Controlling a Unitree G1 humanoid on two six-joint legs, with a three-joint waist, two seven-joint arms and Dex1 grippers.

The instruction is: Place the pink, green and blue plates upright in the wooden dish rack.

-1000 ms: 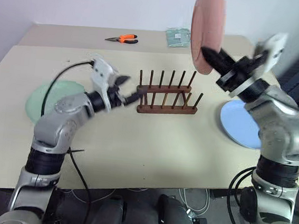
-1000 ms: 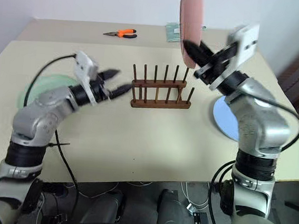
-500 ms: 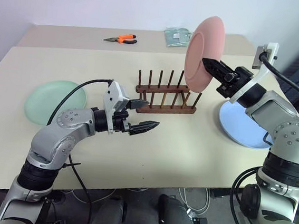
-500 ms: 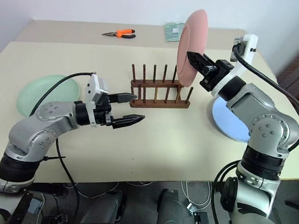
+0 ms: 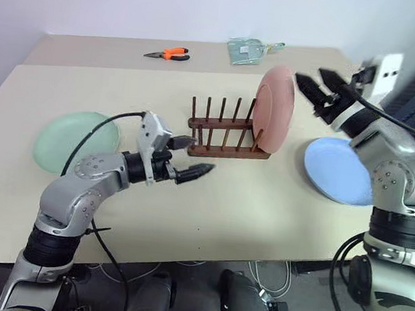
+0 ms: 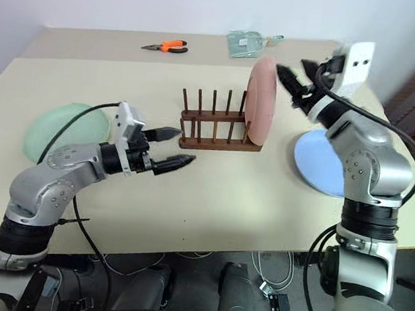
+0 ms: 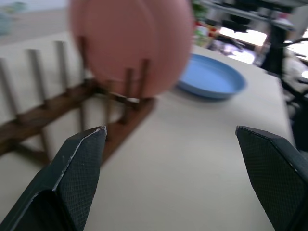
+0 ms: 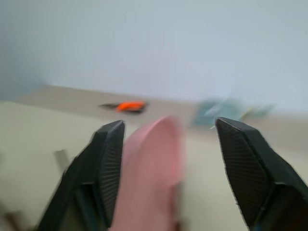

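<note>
Salmon-pink round plastic plate (image 5: 273, 119) stands in dark wooden peg rack (image 5: 226, 136); right gripper (image 5: 314, 84) jaws open beside it, left gripper (image 5: 190, 158) jaws wide, empty; back away without nudging.

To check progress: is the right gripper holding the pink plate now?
No, the right gripper is open and apart from the pink plate, which stands in the rack.

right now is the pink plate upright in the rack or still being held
Upright in the rack. The pink plate stands on edge between the end pegs of the wooden dish rack; the right gripper is open and clear of it.
</note>
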